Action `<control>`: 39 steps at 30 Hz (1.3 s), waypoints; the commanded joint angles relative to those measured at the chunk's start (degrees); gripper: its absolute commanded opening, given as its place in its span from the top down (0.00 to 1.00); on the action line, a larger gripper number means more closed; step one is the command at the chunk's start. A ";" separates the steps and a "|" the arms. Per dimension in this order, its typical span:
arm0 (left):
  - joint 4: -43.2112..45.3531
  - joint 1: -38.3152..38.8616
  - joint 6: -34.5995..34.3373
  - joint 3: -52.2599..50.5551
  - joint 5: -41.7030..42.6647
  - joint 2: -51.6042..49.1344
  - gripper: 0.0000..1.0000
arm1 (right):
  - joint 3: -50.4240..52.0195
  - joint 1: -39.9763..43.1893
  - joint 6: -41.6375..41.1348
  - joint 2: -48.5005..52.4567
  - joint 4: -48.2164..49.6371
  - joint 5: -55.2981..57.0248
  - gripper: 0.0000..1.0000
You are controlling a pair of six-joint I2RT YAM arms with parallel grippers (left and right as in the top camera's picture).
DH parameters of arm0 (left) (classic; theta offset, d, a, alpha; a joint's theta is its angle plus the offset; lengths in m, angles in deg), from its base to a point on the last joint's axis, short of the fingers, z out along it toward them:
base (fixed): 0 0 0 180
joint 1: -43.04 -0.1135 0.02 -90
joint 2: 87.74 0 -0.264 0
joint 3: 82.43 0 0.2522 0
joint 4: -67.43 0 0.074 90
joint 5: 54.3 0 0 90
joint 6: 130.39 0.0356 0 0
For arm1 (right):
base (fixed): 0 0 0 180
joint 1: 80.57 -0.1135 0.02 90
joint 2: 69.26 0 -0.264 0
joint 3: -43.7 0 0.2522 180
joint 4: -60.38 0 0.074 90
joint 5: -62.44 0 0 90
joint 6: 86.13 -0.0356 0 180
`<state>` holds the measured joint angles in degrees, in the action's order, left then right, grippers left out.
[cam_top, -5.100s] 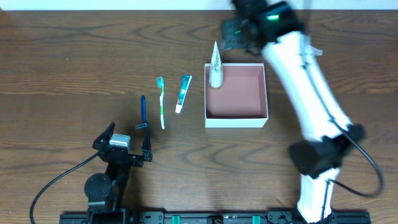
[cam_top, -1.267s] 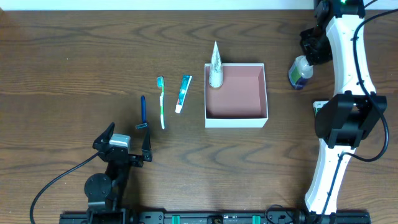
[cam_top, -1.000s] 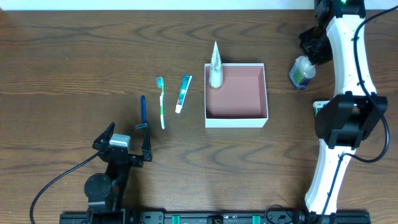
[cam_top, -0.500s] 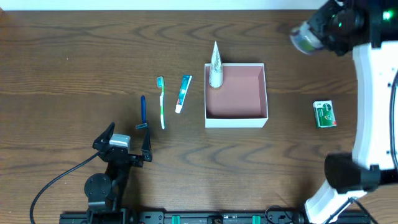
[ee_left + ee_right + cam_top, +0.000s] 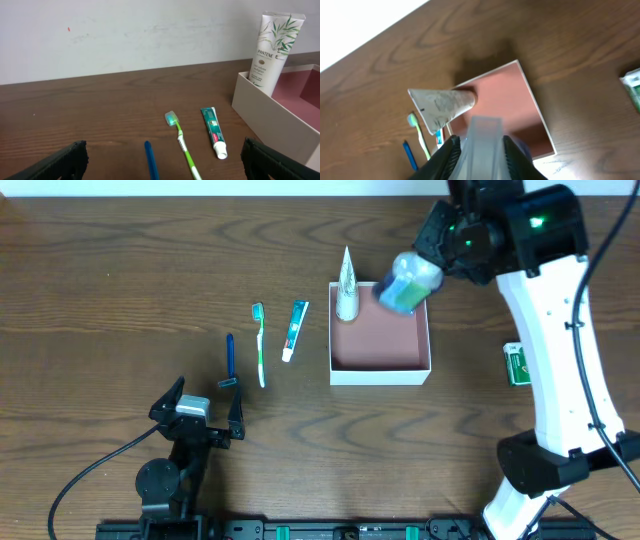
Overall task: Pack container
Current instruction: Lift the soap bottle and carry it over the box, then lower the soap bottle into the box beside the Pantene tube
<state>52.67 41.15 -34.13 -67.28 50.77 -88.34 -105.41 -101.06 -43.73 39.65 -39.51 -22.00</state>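
The container (image 5: 380,370), a square white box with a pink inside, sits mid-table. A white tube (image 5: 346,285) stands upright in its far left corner. My right gripper (image 5: 481,150) is shut on a small clear bottle (image 5: 405,288) of blue-green liquid and holds it in the air over the container's far right corner. In the right wrist view the bottle (image 5: 482,142) sits between the jaws, with the container (image 5: 512,97) below. My left gripper (image 5: 205,412) rests open near the table's front edge, with nothing between its fingers (image 5: 65,160).
Left of the container lie a toothpaste tube (image 5: 294,330), a green toothbrush (image 5: 260,345) and a blue razor (image 5: 231,360). A green packet (image 5: 518,364) lies to the container's right. The right arm's white links (image 5: 560,350) reach over the table's right side.
My right gripper has carried the bottle from the table's far right corner leftwards to above the container. The left arm has not moved.
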 commanded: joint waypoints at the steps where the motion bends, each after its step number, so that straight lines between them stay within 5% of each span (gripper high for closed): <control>1: -1.73 -0.31 0.57 -1.16 0.98 0.31 0.02 | -0.68 -1.40 -1.27 0.94 -0.09 0.63 0.76; 39: -1.73 -0.28 0.57 -1.16 0.98 0.31 0.02 | -0.66 -3.80 -1.18 15.58 5.99 9.60 0.72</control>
<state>52.65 41.15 -34.13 -67.28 50.77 -88.32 -105.34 -104.30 -45.26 55.08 -33.87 -14.87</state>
